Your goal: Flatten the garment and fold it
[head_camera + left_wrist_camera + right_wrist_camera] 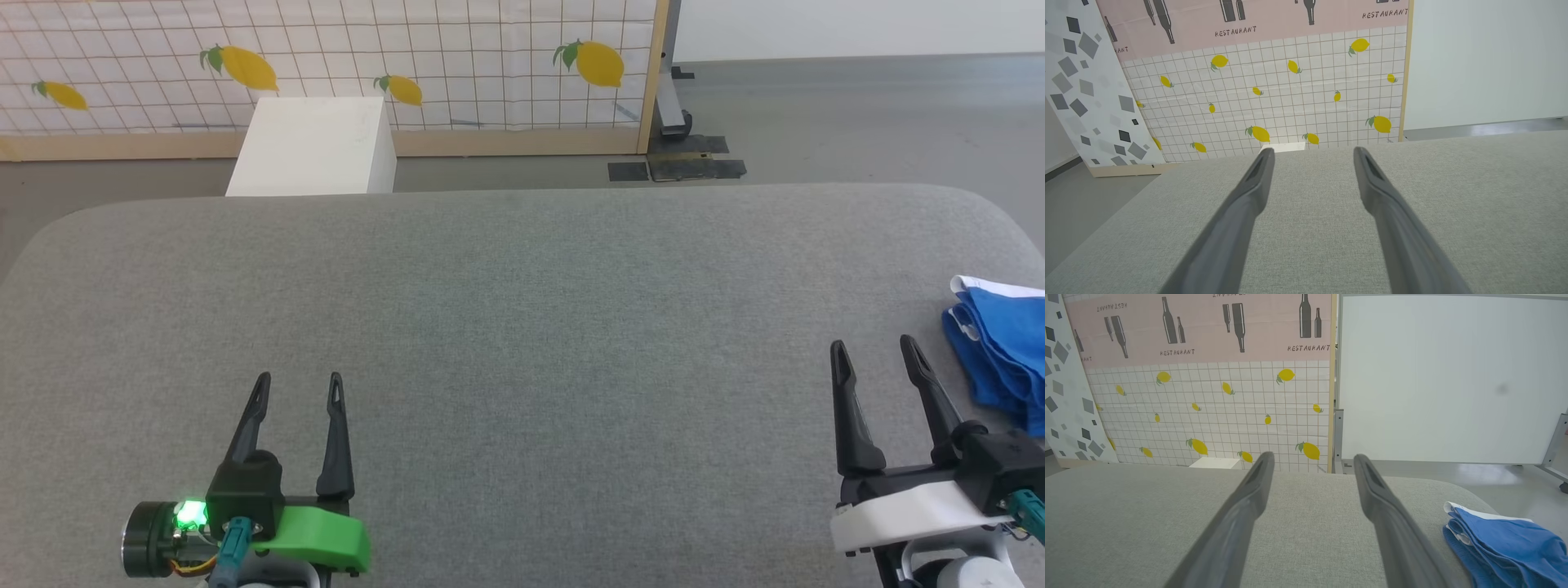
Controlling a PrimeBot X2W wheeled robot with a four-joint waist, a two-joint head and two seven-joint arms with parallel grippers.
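At desk [522, 310] near-left part, I see left gripper [299, 380] over grey cloth top, fingers apart, nothing between them. Past desk far edge, left of centre, white box [314, 143] on floor, with lemon-print panel [457, 65] standing behind it. At desk near-right part, right gripper [872, 343], fingers apart too, holding nothing. At desk right edge, garment [1000, 351]: blue with white trim, bunched in loose folds, lying on desk top, apart from fingers. Its right side is cut off in my head view.
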